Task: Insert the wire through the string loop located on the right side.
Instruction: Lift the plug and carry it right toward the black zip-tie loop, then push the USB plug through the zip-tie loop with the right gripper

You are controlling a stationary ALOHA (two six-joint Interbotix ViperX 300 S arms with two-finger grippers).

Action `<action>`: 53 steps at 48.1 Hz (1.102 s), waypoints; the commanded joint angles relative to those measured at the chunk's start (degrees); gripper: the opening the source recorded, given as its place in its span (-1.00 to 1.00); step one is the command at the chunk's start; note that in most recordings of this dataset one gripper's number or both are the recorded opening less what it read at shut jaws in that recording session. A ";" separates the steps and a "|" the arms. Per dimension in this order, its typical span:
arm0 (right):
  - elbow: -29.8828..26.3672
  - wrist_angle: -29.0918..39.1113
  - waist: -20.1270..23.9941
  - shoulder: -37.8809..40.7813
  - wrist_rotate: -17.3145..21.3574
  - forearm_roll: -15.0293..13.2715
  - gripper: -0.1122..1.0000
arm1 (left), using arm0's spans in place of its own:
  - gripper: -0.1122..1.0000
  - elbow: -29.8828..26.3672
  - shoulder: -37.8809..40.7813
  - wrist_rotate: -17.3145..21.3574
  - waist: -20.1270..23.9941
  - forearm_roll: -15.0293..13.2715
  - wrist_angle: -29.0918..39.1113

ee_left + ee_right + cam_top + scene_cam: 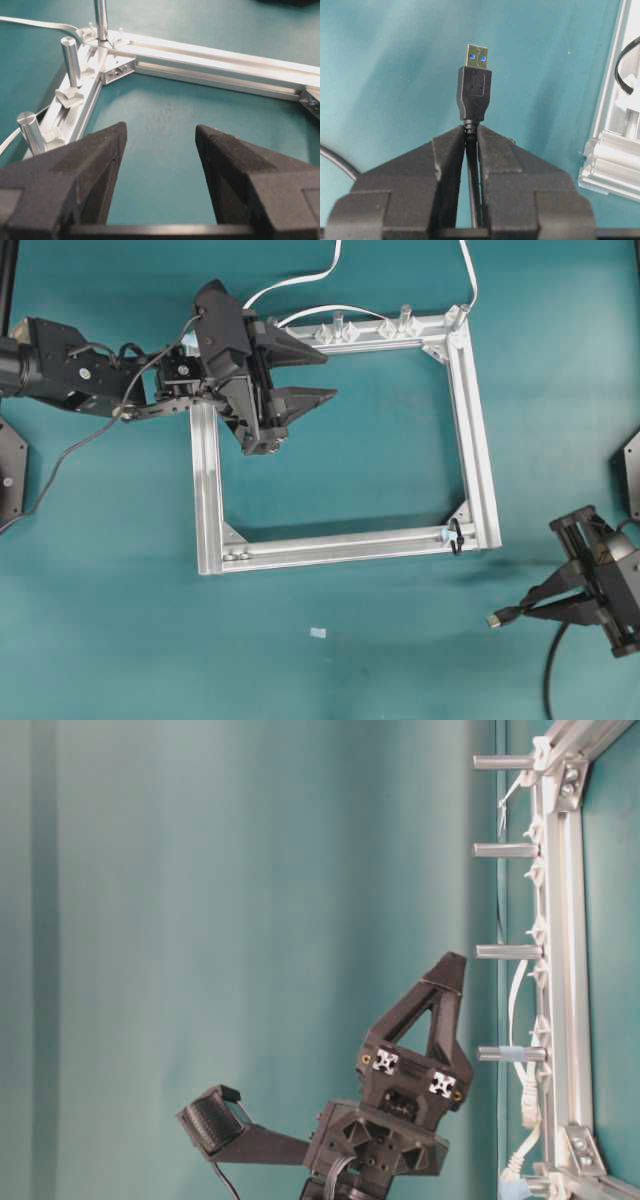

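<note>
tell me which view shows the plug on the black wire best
The right wrist view: the plug fills the middle, sticking out of the shut right hand, metal tip showing. The overhead view shows the plug only as a small speck. The table-level and left wrist views miss it.

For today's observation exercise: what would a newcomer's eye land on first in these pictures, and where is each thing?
The silver frame fills the middle of the teal table. At the lower right, the right pincer is shut on the wire, its metal-tipped plug sticking out. The black loop sits on the frame's lower right corner, apart from the plug, while the left pincer hangs open over the upper left corner.
</note>
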 commanded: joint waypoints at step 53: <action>3.60 -5.98 -12.13 -0.44 0.00 0.09 -0.60 | 0.28 -1.32 -1.85 -0.35 -0.18 0.09 -0.18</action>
